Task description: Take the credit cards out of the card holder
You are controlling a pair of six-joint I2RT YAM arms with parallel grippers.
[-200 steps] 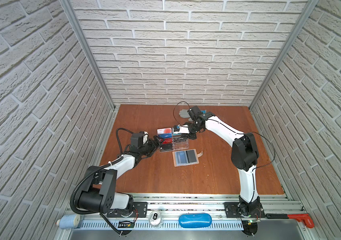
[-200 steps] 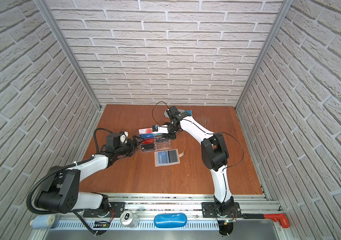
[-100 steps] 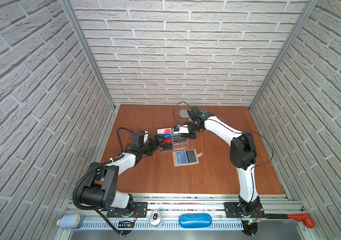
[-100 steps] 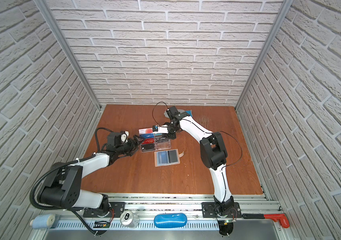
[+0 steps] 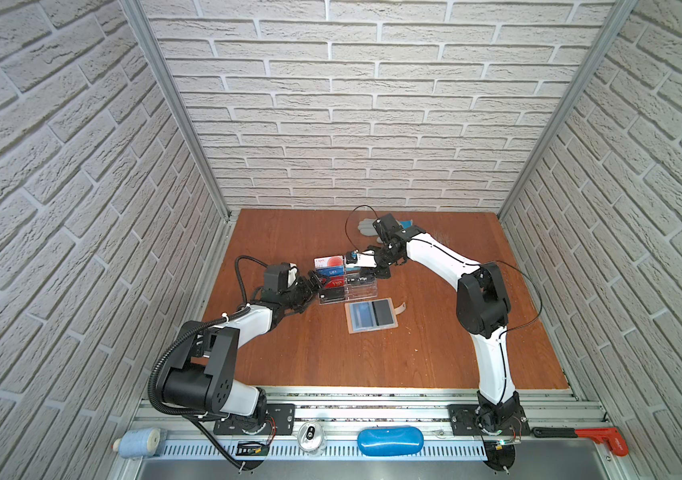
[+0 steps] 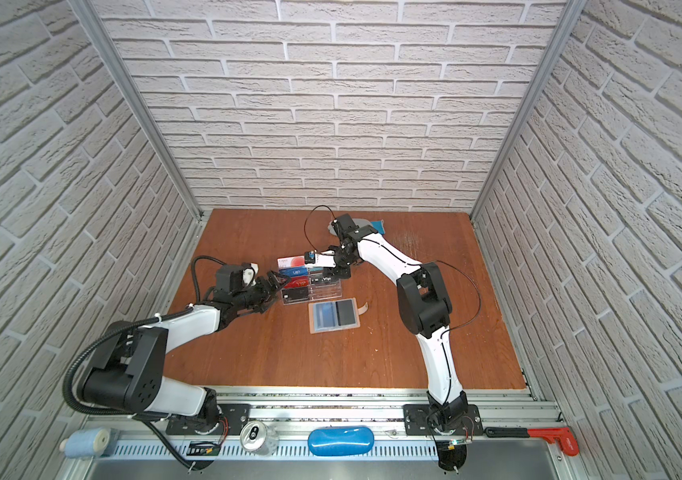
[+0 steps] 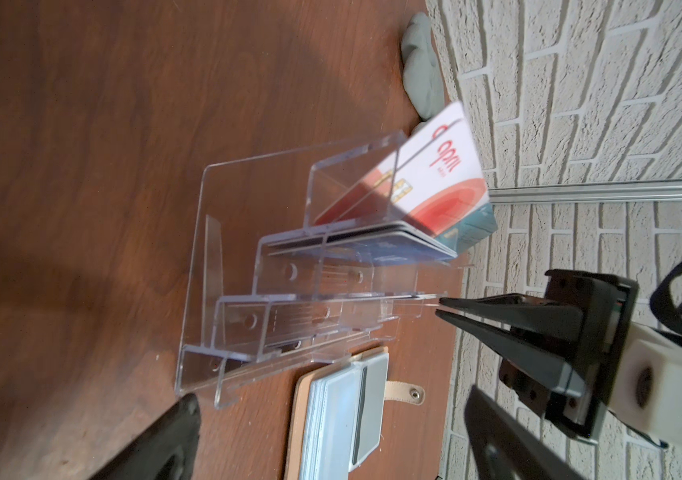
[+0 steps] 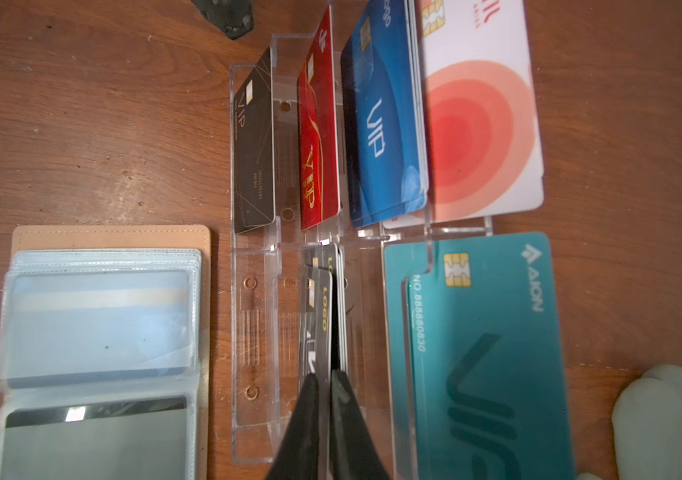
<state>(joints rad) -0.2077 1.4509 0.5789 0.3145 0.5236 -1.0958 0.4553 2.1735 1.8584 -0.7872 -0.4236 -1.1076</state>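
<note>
while the left gripper hangs spread wide beside the clear stand, the right gripper is pinched on a black card standing in a middle slot, and the card holder lies open on the table just beside the stand, cards showing in its sleeves.

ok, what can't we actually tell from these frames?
Right tool: whether it grips a black card; the tool covers the card's edge, right wrist view.
Wallet: any cards under the top sleeves hidden by them; one end cut off by the frame, right wrist view.
Grey glove: partly behind the right arm, both top views.
</note>
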